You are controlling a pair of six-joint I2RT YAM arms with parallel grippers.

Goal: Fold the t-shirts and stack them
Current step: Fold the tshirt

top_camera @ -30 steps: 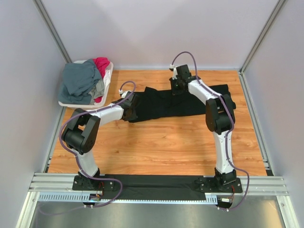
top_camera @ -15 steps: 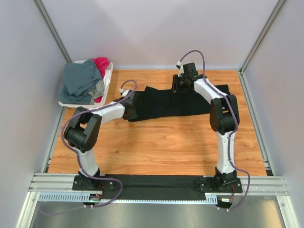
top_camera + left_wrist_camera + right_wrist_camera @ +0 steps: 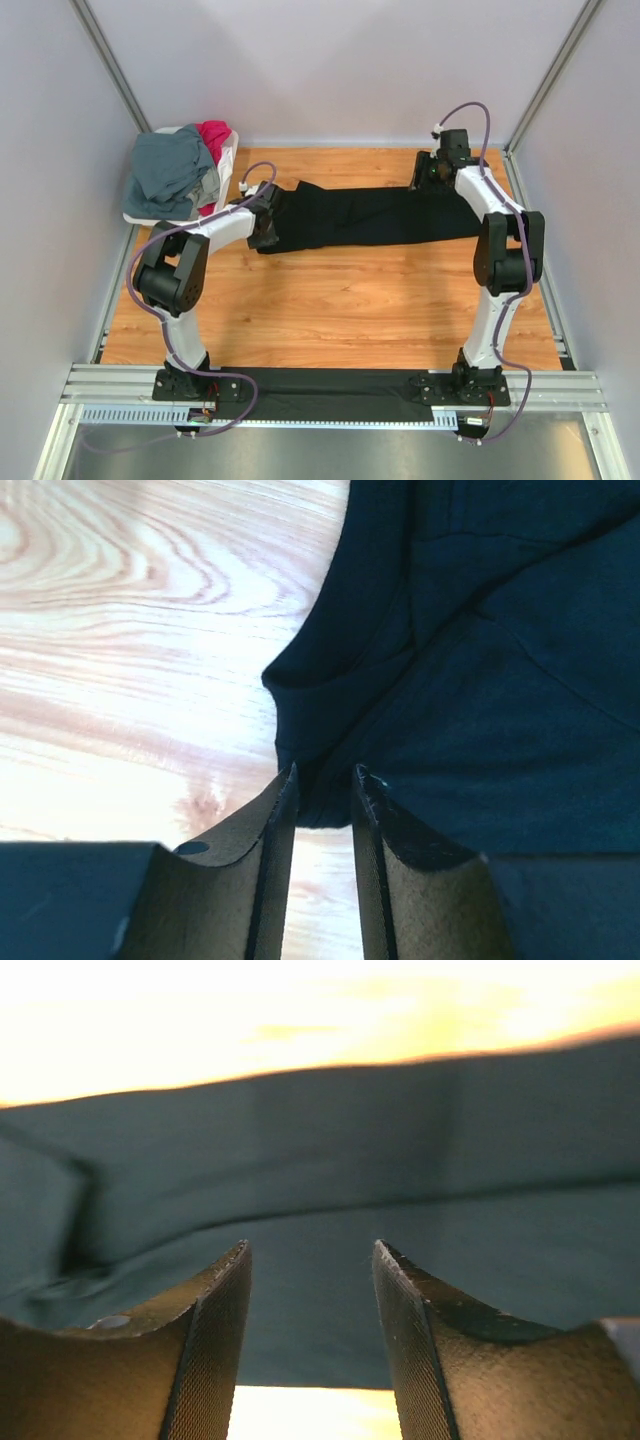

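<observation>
The black t-shirt [image 3: 370, 215] lies stretched in a long band across the far half of the wooden table. My left gripper [image 3: 268, 212] is at its left end. In the left wrist view the gripper [image 3: 322, 775] has its fingers close together, slightly open over a rounded edge of the black cloth [image 3: 500, 680]. My right gripper [image 3: 428, 180] is at the shirt's far right edge. In the right wrist view the gripper [image 3: 310, 1245] is open, with the dark cloth [image 3: 330, 1160] spread just beyond its tips. The slate grey-blue shirt [image 3: 170, 170] and the magenta-red shirt [image 3: 213, 135] lie heaped in the basket.
The white plastic basket [image 3: 140, 218] stands at the far left corner, against the left wall. Grey walls close in the table on the left, back and right. Bare wood [image 3: 330, 300] lies between the black shirt and the arm bases.
My right gripper has moved right along the shirt's far edge, from its middle to its right end. My left gripper has shifted slightly left. The shirt now lies longer and flatter.
</observation>
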